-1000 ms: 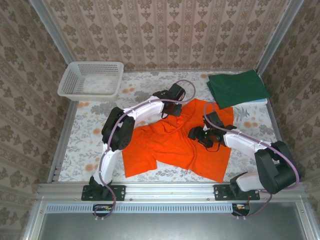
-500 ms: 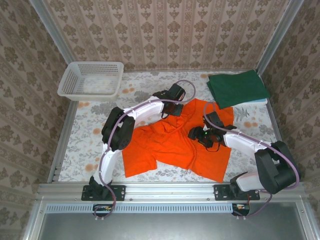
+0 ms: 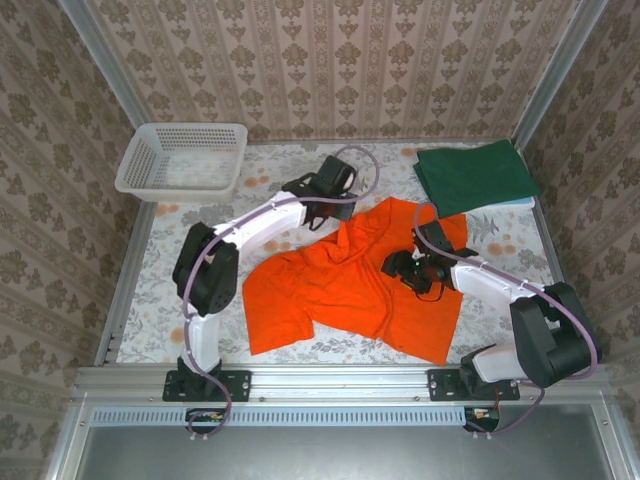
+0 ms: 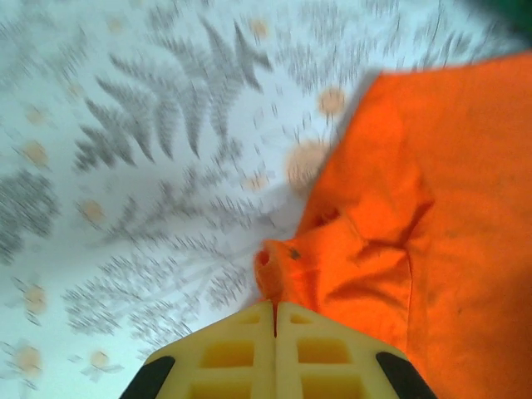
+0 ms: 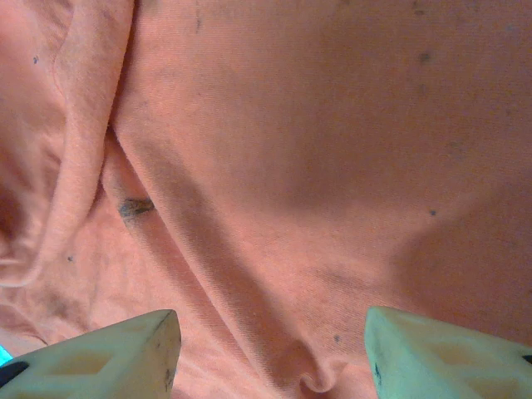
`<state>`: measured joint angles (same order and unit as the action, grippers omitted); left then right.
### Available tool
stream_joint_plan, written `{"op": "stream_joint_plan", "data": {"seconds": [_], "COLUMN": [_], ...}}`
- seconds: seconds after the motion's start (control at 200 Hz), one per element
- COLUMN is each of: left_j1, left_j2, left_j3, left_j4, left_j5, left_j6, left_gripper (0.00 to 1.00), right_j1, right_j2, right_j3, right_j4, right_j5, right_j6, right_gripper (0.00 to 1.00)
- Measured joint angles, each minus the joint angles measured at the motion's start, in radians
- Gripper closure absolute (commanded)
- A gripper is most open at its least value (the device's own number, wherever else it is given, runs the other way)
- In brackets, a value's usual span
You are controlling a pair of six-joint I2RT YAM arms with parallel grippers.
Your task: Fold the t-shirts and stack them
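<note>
Top external view first: the orange t-shirt (image 3: 350, 290) lies rumpled and unfolded across the middle of the desk (image 3: 200, 250), between my two arms, with one sleeve reaching toward the near left. The dark green t-shirt (image 3: 472, 175) sits folded flat at the far right corner, right up against the orange one's far edge. I read it as the base of the stack, parked there so the middle is free for folding.

On the left wrist camera, the left fingers (image 4: 275, 320) are pressed together on a small bunched fold at the orange cloth's (image 4: 449, 208) far left edge. They hold that bit of fabric well above the patterned desk. My guess is that this pinch is there to draw the edge outward and pull the wrinkles flat. I cannot tell whether the fold is a sleeve hem or part of the collar.

The right fingers (image 3: 395, 266) stand moderately apart over the shirt's right-hand middle and hold nothing. Seen from the right wrist, creased orange cloth (image 5: 316, 150) runs beneath and between them. Whether they touch it I cannot say. Poised there, they could anchor the body of the shirt or take a second hold.

The white basket (image 3: 140, 160) stands at the far left corner, clear of both shirts.
</note>
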<state>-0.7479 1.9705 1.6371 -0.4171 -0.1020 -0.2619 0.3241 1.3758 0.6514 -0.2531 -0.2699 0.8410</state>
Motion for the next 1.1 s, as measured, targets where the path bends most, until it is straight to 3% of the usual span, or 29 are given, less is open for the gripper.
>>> {"op": "stream_joint_plan", "data": {"seconds": [0.45, 0.73, 1.005, 1.04, 1.07, 1.1], "left_j1": [0.287, 0.392, 0.423, 0.424, 0.425, 0.424], "left_j2": [0.018, 0.365, 0.692, 0.716, 0.727, 0.730], "left_j3": [0.045, 0.387, 0.887, 0.931, 0.953, 0.964], "left_j4": [0.238, 0.256, 0.147, 0.143, 0.140, 0.139], "left_j5": [-0.037, -0.018, -0.019, -0.019, -0.019, -0.019], "left_j6": [0.219, 0.302, 0.323, 0.323, 0.327, 0.327], "left_gripper": [1.00, 1.00, 1.00, 0.88, 0.64, 0.53], "right_j1": [-0.023, -0.029, -0.030, -0.030, -0.030, -0.030], "right_j2": [0.071, 0.165, 0.236, 0.241, 0.245, 0.248], "right_j3": [0.067, 0.135, 0.196, 0.200, 0.203, 0.204], "right_j4": [-0.007, -0.008, -0.014, -0.015, -0.015, -0.015], "right_j5": [-0.015, -0.029, -0.031, -0.031, -0.031, -0.031], "right_j6": [-0.008, -0.012, -0.011, -0.011, -0.011, -0.011], "right_gripper": [0.38, 0.39, 0.38, 0.38, 0.38, 0.38]}}
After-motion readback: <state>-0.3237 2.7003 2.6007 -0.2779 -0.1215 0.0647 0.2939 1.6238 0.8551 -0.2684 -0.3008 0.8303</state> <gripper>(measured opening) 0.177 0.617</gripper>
